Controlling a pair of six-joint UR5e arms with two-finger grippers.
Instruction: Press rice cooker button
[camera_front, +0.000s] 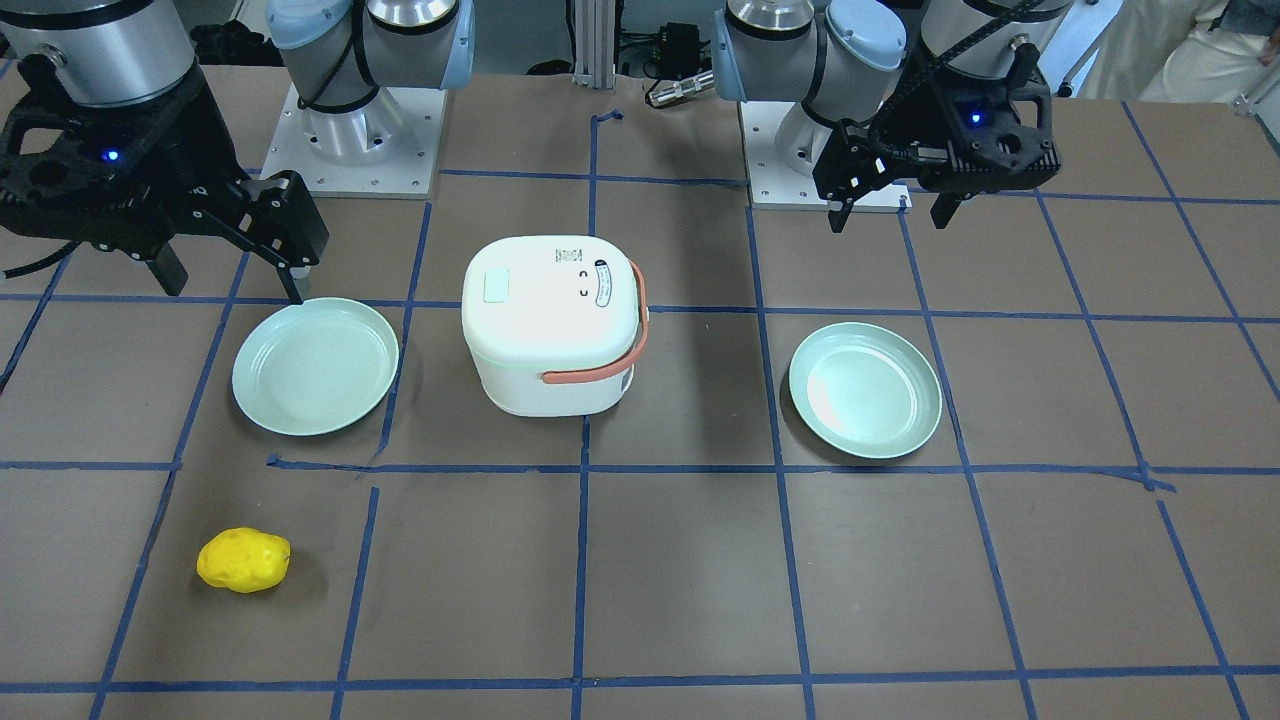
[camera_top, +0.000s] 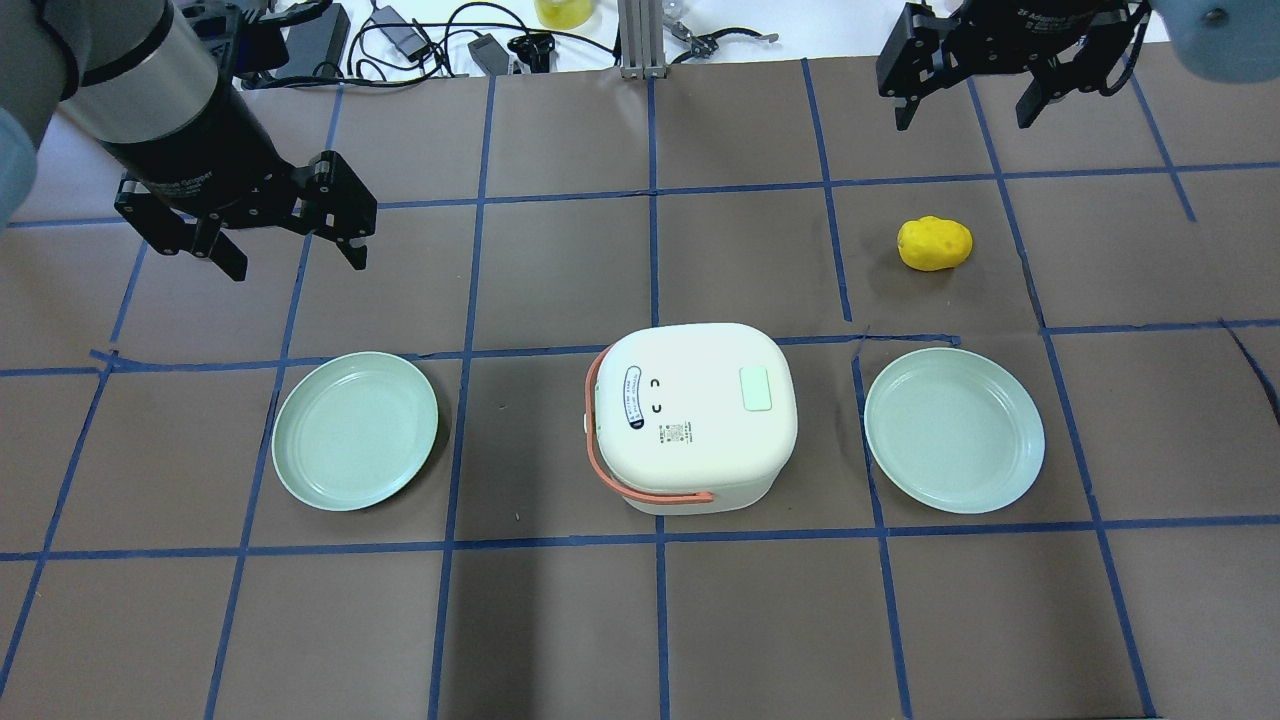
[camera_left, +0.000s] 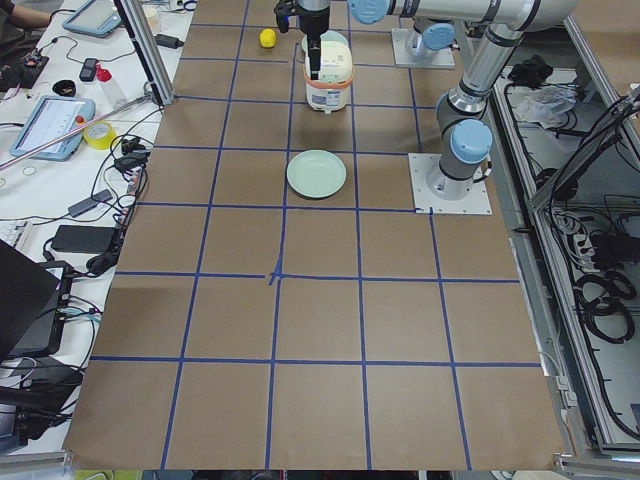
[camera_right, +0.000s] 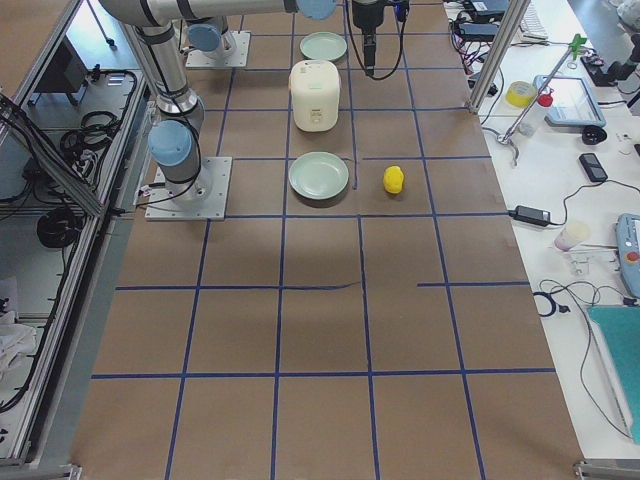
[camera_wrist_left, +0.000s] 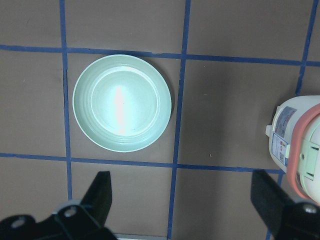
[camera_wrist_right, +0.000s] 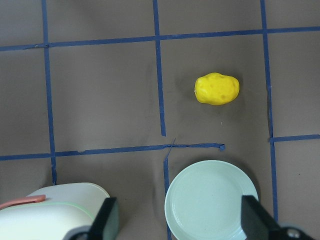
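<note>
While the cooker (camera_top: 690, 415) stands between two plates (camera_top: 300, 470) at mid-table, its apparent button (camera_top: 755, 388) facing up, the left gripper (camera_top: 297, 255) and right gripper (camera_top: 962, 112) hover well apart from it, jaws spread and empty.

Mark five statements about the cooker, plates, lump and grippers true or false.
1. The left plate and right plate are empty. True.
2. The cooker has its lid open. False: the lid is shut.
3. The left gripper is pressing the cooker. False: it hangs open above the table, apart from the cooker.
4. The yellow lump lies on a plate. False: it lies on the table, beyond the right plate.
5. The right gripper is open. True.
</note>
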